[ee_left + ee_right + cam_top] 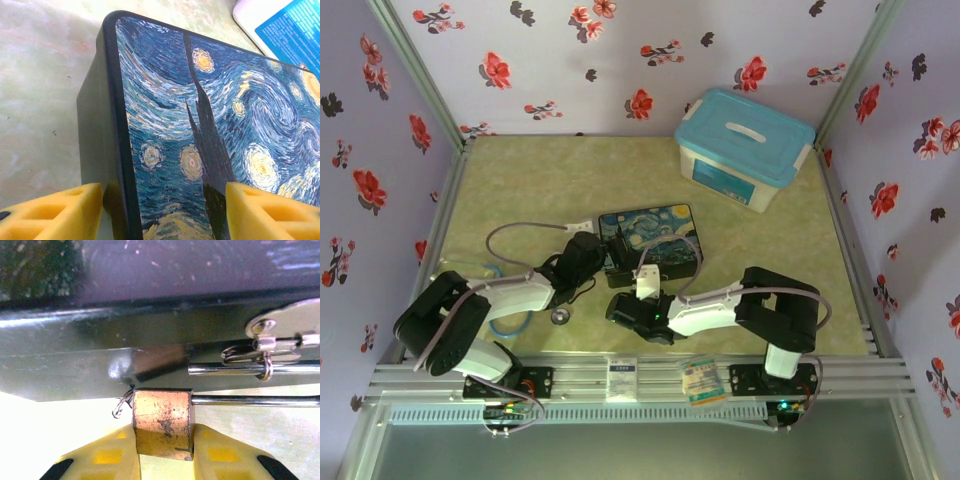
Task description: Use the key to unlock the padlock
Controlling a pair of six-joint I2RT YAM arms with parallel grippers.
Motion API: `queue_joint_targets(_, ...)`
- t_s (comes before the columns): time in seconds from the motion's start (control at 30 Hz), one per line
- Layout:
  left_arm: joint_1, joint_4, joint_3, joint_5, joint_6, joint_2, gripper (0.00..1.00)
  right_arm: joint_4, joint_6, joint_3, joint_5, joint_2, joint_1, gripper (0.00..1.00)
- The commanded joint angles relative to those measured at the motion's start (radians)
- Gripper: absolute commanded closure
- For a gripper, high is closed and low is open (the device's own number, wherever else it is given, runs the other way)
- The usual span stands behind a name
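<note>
Well, right gripper (163, 434) pinches the padlock (162, 412) on the box (165, 125) toward the bench's (520, 180) near edge; left gripper (162, 200) is spread. A tug could drag the box.

Top view looks down; wrist views close against painted box (665, 230).

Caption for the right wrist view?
Right hand grips small brass padlock, its thin silver shackle at the latch of the dark box.
</note>
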Motion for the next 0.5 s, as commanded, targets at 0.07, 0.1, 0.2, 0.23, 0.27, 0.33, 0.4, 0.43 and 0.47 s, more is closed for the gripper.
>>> queue_joint_targets(0.07, 0.016, -0.211, -0.065, -0.029, 0.035, 0.066, 0.36, 0.032, 0.038, -0.037, 0.086, -0.067, -0.027, 0.76)
queue_joint_targets(0.1, 0.016, -0.210, -0.066, -0.029, 0.035, 0.068, 0.36, 0.029, 0.043, -0.046, 0.085, -0.077, -0.034, 0.76)
queue_joint_targets(0.2, 0.018, -0.206, -0.069, -0.029, 0.036, 0.070, 0.36, 0.032, 0.053, -0.080, 0.086, -0.107, -0.050, 0.76)
queue_joint_targets(0.23, 0.019, -0.209, -0.068, -0.029, 0.038, 0.072, 0.36, 0.024, 0.061, -0.090, 0.088, -0.115, -0.055, 0.76)
queue_joint_targets(0.27, 0.020, -0.211, -0.066, -0.030, 0.040, 0.073, 0.36, 0.021, 0.064, -0.100, 0.089, -0.123, -0.058, 0.76)
queue_joint_targets(0.33, 0.023, -0.210, -0.067, -0.031, 0.040, 0.077, 0.36, 0.015, 0.069, -0.122, 0.089, -0.141, -0.063, 0.76)
queue_joint_targets(0.4, 0.028, -0.203, -0.069, -0.032, 0.038, 0.078, 0.36, 0.007, 0.056, -0.138, 0.082, -0.165, -0.067, 0.77)
queue_joint_targets(0.43, 0.030, -0.201, -0.069, -0.034, 0.037, 0.078, 0.36, -0.029, 0.052, -0.138, 0.080, -0.180, -0.070, 0.77)
queue_joint_targets(0.47, 0.032, -0.199, -0.068, -0.036, 0.037, 0.079, 0.36, -0.051, 0.034, -0.142, 0.073, -0.201, -0.069, 0.77)
